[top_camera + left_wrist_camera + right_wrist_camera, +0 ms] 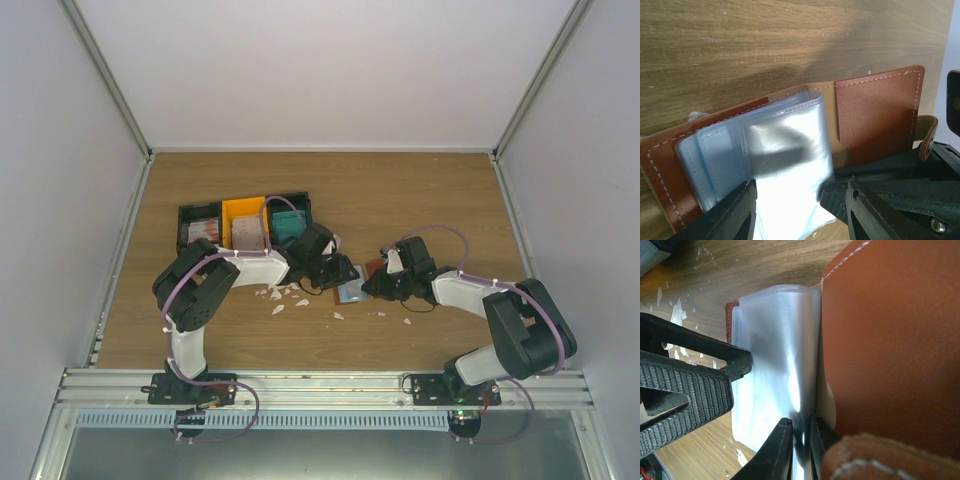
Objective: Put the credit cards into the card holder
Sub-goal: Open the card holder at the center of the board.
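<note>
Now the holder [356, 291] lies open on the table [430, 200] between both pincers, the right gripper [800, 432] pinched narrow on a clear pocket [780, 340], the left gripper [800, 194] wide astride it, the cards [290, 222] back in the bins [245, 204], nearer the left gripper.

Card holder [875, 115]: reddish-brown, white-stitched, lying open on the surface [740, 50], clear bluish pockets fanned up.
Credit cards [290, 222]: teal, pale, reddish; inside the bins [243, 203], apart from the holder.

Matt stitched leather card holder [875, 120]; glossy pockets [785, 145]
</note>
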### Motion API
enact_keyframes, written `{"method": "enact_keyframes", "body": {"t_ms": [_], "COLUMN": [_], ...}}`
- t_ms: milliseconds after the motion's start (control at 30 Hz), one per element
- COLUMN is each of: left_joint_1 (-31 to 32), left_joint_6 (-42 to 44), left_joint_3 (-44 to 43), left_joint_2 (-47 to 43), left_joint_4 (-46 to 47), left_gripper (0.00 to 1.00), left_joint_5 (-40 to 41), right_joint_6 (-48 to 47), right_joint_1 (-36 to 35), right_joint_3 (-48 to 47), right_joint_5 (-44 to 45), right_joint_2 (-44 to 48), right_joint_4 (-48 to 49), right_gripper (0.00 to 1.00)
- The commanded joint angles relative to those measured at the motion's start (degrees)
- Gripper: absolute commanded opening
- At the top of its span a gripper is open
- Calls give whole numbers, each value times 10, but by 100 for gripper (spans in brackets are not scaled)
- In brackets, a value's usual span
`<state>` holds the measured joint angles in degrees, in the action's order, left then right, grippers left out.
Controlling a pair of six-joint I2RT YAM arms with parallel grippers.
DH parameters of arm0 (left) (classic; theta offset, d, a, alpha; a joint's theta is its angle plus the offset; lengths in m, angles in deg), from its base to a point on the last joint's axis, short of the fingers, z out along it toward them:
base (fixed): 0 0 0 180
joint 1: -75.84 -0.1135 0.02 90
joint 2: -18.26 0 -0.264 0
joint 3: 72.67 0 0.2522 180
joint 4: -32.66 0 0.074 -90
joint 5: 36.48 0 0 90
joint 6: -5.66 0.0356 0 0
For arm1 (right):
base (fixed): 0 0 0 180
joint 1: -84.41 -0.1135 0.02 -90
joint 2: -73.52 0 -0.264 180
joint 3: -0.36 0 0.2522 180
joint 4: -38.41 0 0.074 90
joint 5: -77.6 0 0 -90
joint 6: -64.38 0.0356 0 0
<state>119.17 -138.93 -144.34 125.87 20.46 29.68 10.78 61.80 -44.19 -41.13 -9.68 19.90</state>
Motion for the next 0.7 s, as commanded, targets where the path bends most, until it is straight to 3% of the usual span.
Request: {"method": "enact_keyframes", "body": {"t_ms": [0,300,467,667], "left_joint_1": [-2,0,2,8], "left_joint_6": [-4,-19,-33,-28], "left_joint_3": [-15,-17,-14,-26], "left_joint_2": [23,43,62,78], "left_joint_4": [-6,66,138,146], "left_gripper": [52,49,47,46], "left_joint_5": [-20,-79,-126,-119], "right_joint_6": [-2,-29,-59,-81], "right_joint_1": [5,5,6,5], "right_joint_3": [7,14,21,24], "right_joint_5": [-19,-37,-53,-57], "right_joint_2": [2,5,17,23], "right_joint_4": [22,35,46,46], "right_gripper": [13,23,34,41]}}
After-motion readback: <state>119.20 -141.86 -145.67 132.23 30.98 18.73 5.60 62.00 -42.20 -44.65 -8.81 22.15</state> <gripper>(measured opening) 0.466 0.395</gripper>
